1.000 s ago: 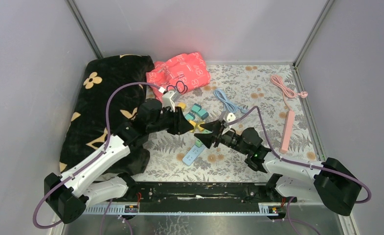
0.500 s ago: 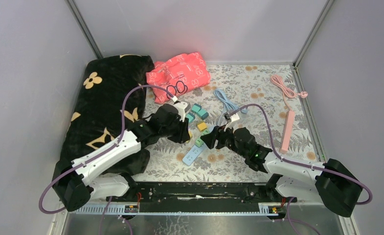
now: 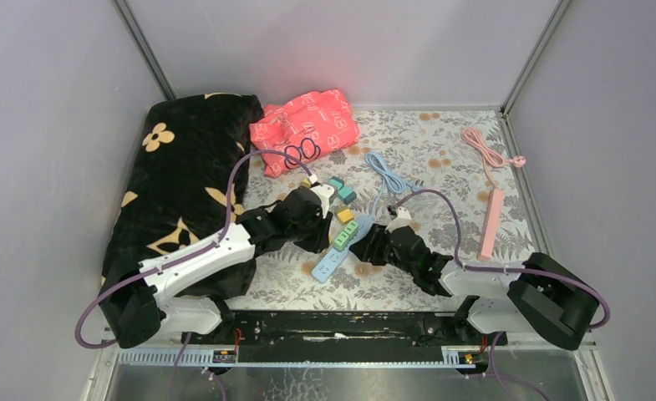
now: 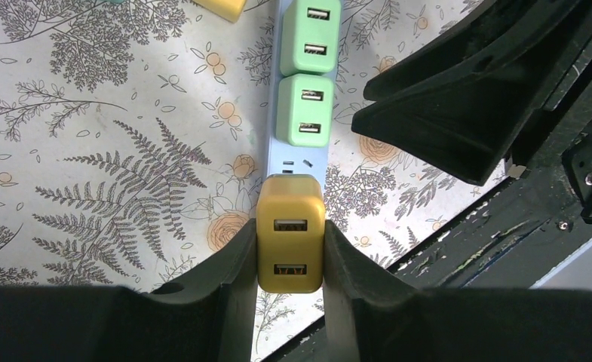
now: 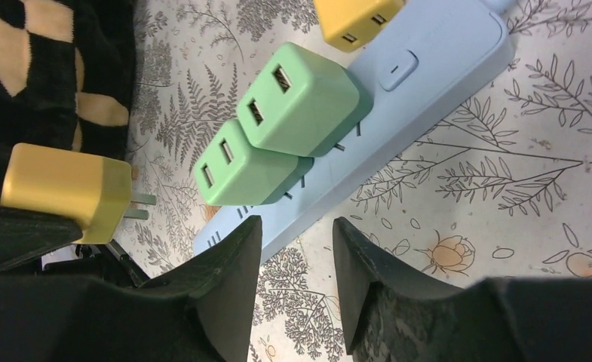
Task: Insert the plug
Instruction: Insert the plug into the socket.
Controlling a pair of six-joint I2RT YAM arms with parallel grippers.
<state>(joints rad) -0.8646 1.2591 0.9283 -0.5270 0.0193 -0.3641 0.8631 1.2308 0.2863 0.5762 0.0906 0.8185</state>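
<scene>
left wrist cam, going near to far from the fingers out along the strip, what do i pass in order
yellow charger clamped in the left gripper → bare slot of the blue power strip → near green charger → far green charger

Left wrist view: prongs of the yellow plug [image 4: 290,234] lie hidden under its own body, and the blue power strip [image 4: 296,163] beneath it runs off the top edge. Right wrist view: the strip's near end disappears behind a finger [image 5: 228,283] of the right gripper [image 5: 296,230]; a second yellow plug [image 5: 351,20] is cut by the top edge. Top view: the strip's sockets are too small to read.
</scene>
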